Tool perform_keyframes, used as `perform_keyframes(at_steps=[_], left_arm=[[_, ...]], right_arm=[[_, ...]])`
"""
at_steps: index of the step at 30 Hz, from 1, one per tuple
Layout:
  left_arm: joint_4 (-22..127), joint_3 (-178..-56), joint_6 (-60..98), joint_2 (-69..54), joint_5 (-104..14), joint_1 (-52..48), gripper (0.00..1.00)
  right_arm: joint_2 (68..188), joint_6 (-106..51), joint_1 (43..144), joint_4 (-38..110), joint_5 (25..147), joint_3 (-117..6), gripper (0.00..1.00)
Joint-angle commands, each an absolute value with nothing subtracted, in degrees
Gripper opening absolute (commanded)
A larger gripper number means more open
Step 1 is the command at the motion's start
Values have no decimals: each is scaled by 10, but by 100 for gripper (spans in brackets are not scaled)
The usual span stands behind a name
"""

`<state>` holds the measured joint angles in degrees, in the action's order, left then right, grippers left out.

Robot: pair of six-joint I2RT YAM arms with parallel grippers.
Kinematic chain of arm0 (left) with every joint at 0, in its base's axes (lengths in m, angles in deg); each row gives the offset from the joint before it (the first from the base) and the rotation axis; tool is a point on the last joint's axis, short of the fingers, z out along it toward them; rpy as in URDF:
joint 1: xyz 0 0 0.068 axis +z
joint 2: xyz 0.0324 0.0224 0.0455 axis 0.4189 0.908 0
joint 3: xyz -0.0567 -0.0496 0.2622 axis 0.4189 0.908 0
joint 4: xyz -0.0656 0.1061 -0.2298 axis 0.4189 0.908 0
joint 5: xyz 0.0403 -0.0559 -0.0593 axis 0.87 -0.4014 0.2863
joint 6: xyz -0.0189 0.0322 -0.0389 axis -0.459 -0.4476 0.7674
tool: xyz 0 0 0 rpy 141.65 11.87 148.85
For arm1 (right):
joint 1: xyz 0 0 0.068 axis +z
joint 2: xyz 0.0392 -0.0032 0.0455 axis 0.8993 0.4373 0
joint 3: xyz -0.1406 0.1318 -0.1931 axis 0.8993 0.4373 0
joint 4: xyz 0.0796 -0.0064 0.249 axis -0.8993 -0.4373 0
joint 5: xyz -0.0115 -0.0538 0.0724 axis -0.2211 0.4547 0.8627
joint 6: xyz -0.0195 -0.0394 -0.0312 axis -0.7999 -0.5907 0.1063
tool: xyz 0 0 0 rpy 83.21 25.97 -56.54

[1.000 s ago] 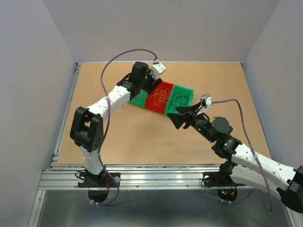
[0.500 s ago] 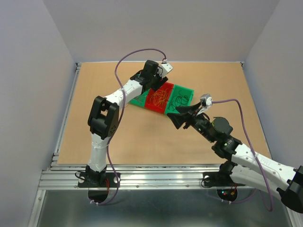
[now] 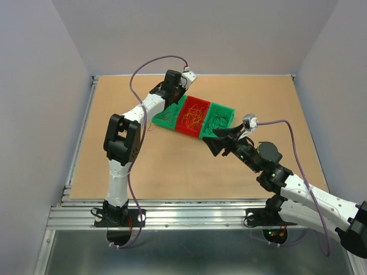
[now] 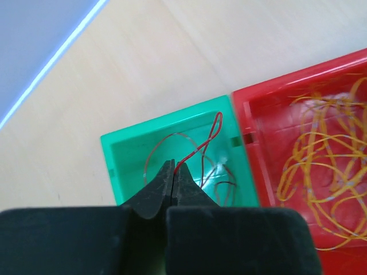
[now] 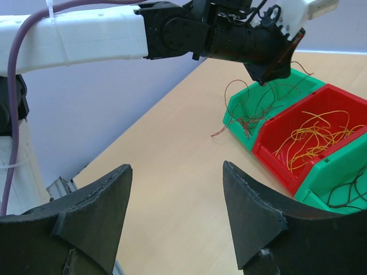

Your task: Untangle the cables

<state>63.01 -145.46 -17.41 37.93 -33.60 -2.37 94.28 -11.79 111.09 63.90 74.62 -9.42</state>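
Note:
My left gripper (image 4: 174, 165) hangs over the left green bin (image 4: 123, 154), shut on a thin red cable (image 4: 202, 143) that curls up from its tips. More red-brown cables (image 5: 252, 117) lie in that bin, and one strand (image 5: 221, 132) trails over its edge onto the table. Orange-yellow cables (image 4: 321, 154) fill the red bin (image 3: 184, 127). Dark green cables (image 3: 218, 120) lie in the right green bin (image 3: 229, 110). My right gripper (image 3: 211, 141) stands open and empty above the table, in front of the bins, pointing at them.
The three bins sit side by side in a slanted row at the back middle of the wooden table (image 3: 172, 166). Lilac cables (image 3: 149, 66) loop off both arms. Grey walls close in the table at the left, back and right.
The left arm swung right over the red bin, then back left over the left green bin. Its jaws went from open to shut on a red cable. The right arm stayed still.

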Motion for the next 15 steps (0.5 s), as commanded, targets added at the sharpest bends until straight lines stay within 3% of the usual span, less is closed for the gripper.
perform_keyframes(at_steps=[1, 6, 15], left_arm=[[609, -1443, -153, 341, -342, 9, 0], [594, -1395, -171, 357, -307, 9, 0], [679, -1453, -162, 419, -334, 9, 0]], right_arm=[[933, -122, 1116, 651, 737, -89, 70], [936, -121, 1116, 652, 736, -90, 70], [939, -122, 1117, 652, 735, -90, 70]])
